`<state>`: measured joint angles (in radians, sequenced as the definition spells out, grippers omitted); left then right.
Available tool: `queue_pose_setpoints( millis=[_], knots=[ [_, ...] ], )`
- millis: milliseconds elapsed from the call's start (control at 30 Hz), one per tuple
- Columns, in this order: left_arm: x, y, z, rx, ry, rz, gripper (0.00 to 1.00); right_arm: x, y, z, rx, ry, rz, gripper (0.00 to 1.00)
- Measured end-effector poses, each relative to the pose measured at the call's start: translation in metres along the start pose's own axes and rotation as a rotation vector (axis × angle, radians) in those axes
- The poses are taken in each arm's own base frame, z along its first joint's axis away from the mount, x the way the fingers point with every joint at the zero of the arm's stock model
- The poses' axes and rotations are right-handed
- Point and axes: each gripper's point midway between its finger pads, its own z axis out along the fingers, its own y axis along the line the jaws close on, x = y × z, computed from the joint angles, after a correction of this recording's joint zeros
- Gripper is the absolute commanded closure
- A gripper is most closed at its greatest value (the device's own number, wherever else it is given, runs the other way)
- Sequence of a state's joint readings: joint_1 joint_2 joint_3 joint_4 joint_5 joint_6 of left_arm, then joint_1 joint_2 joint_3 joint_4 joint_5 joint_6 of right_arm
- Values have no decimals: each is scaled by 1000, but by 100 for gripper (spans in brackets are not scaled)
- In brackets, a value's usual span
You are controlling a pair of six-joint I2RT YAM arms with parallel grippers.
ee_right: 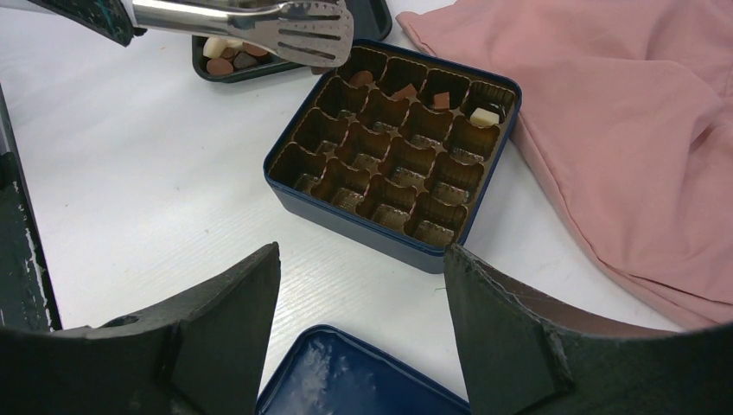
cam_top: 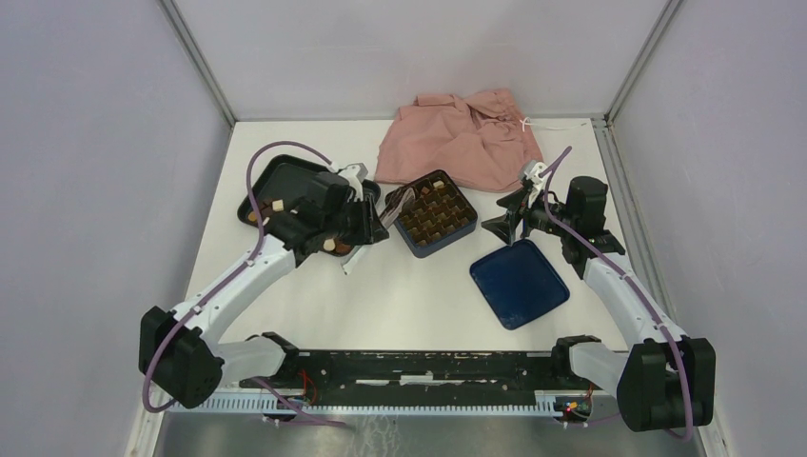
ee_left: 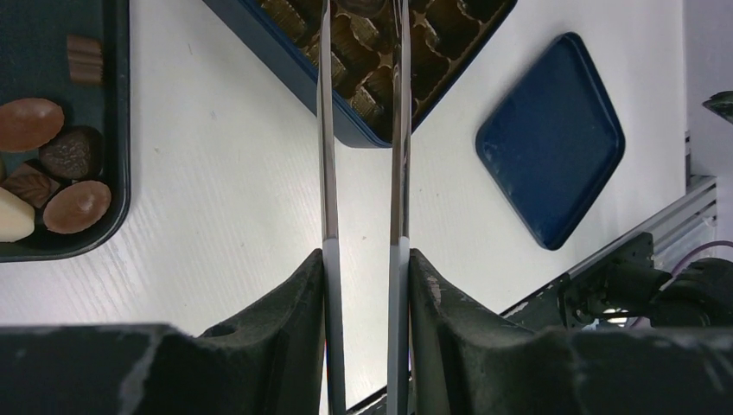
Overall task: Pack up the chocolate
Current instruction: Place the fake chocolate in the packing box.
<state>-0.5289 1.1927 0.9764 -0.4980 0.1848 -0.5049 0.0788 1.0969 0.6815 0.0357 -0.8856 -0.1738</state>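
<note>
Left pincer [ee_left: 366, 259] is partly closed on metal tongs [ee_right: 285, 30], whose tips reach the blue box [ee_right: 380, 238] ahead; chocolate [ee_left: 76, 206] lies to its left. Right pincer [ee_right: 361, 249] gapes wide, empty.

Left wrist view's edges cut the tongs [ee_left: 326, 173] and a white chocolate [ee_left: 13, 218].

Chocolate [ee_left: 30, 124] smooth, glossy; tongs [ee_right: 259, 26] polished metal; insert [ee_right: 389, 160] shiny plastic; cloth [ee_right: 622, 130] soft; table [ee_right: 130, 173] matt.
</note>
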Motion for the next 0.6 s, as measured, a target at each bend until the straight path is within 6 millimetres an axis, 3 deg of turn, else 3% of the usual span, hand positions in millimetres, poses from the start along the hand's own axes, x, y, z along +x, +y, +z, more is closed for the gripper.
queue_pose_setpoints(
  millis=[367,600],
  knots=[
    [18,11,26,-104,62,34,83,0,0,0,0,0,0,25],
    [18,11,37,-150,81,53,76,0,0,0,0,0,0,25]
  ],
)
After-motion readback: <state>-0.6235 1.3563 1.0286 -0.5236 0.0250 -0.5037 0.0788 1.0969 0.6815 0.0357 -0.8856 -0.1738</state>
